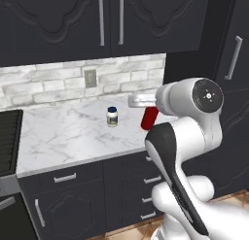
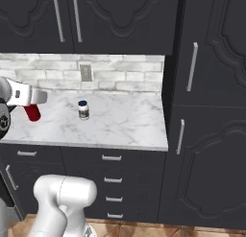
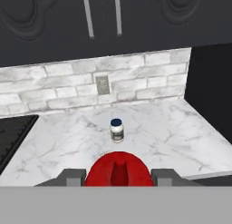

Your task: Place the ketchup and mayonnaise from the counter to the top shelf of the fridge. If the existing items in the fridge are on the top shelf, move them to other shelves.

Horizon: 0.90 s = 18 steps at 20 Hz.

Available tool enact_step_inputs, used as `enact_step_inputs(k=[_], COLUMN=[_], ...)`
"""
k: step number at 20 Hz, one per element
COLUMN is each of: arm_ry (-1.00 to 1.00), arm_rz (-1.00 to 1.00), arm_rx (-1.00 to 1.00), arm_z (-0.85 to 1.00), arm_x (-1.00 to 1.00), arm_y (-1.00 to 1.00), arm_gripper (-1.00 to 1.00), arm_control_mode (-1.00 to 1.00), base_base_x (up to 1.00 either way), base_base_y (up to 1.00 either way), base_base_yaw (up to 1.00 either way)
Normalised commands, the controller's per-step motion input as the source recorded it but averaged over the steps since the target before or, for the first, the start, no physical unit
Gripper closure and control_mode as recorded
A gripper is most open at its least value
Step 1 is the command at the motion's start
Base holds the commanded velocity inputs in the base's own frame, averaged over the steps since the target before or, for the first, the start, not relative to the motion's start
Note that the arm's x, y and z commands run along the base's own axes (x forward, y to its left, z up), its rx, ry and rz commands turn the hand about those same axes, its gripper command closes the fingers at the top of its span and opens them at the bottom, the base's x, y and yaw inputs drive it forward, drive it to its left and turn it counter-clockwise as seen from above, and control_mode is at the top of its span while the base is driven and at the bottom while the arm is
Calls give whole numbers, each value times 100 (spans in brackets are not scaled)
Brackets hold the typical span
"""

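Now the gripper [image 3: 118, 177] pinches the ketchup [image 3: 118, 169] (mayonnaise [image 3: 117, 129] stands beyond, apart).

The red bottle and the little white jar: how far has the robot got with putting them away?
Nothing is stored yet. The ketchup is in hand, gripped between the jaws and lifted off the counter. The mayonnaise still stands on the marble, untouched. Both still have to go into the fridge, whose interior and shelves are not visible here.
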Motion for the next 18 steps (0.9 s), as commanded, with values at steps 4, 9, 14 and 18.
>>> enact_step_inputs(k=[4, 9, 14, 18], arm_ry=[-1, 0, -1, 0], arm_rz=[-1, 0, -2, 0], arm_rx=[-1, 0, 0, 0], arm_z=[7, 0, 0, 0], arm_x=[0, -15, -74, 0], arm_y=[0, 0, 0, 0], arm_gripper=[100, 100, 100, 100], arm_control_mode=[-100, -100, 100, 100], base_base_x=[0, 0, -20, -73], base_base_y=[0, 0, 0, -2], base_base_yaw=[0, 0, -2, -25])
